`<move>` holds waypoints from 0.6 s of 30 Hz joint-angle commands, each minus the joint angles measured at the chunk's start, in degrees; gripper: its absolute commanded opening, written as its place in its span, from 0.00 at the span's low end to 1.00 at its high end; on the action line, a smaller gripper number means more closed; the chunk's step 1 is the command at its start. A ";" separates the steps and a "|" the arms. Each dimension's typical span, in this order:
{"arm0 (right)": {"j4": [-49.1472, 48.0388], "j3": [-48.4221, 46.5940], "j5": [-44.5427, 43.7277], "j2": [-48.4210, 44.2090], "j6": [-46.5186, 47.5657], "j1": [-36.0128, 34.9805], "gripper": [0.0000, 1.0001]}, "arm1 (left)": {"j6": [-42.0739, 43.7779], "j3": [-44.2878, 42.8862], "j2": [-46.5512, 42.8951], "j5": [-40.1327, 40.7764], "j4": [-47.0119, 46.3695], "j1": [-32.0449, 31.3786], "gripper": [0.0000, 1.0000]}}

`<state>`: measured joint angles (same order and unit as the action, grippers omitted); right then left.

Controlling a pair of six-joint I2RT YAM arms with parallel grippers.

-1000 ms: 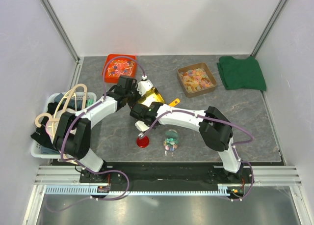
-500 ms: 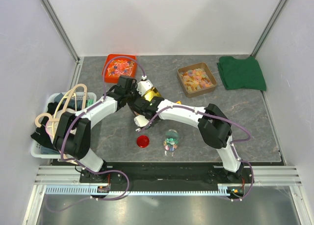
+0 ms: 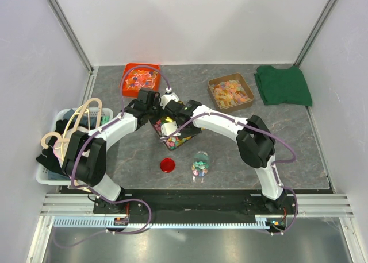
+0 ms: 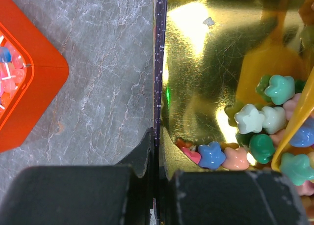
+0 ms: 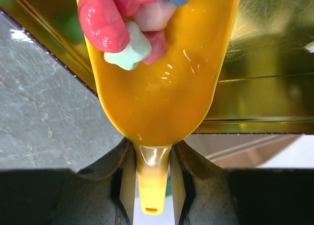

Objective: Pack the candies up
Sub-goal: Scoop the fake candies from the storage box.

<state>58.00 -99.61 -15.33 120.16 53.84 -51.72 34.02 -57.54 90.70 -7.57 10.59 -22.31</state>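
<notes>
**Top view:** L gripper [image 3: 156, 113] and R gripper [image 3: 171, 124] are found together at a gold-lined box [image 3: 190, 135] mid-table. Mixed-colour candies [image 3: 174, 141] are seen inside it. A jar [image 3: 200, 163] w/ more candies in it is stood near the front edge. A red lid [image 3: 167, 165] is laid flat just beside it, on its left.

**Left wrist:** L gripper is clamped tight on the box wall, one finger each side. Candies are heaped in the box's right part, w/ a yellow scoop [image 4: 293, 131] set among them.

**Right wrist:** R gripper is closed on the scoop handle. A few candies (pink, pale green, blue) are held in the scoop bowl, seen against the gold lining.
</notes>
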 commanded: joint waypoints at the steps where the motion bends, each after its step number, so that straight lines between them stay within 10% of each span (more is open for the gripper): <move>1: -1.04 -2.07 8.99 0.87 -2.60 1.80 0.00 | -3.43 -0.65 -2.63 -4.38 -3.47 -0.63 0.02; 18: -5.17 1.26 21.13 -7.04 -4.45 6.89 0.00 | -5.28 -2.40 0.36 -4.82 -2.94 0.77 0.02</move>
<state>55.53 -99.26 1.78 117.78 50.30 -46.35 32.56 -57.25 91.31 -8.21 10.61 -22.24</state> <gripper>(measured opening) 0.349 0.035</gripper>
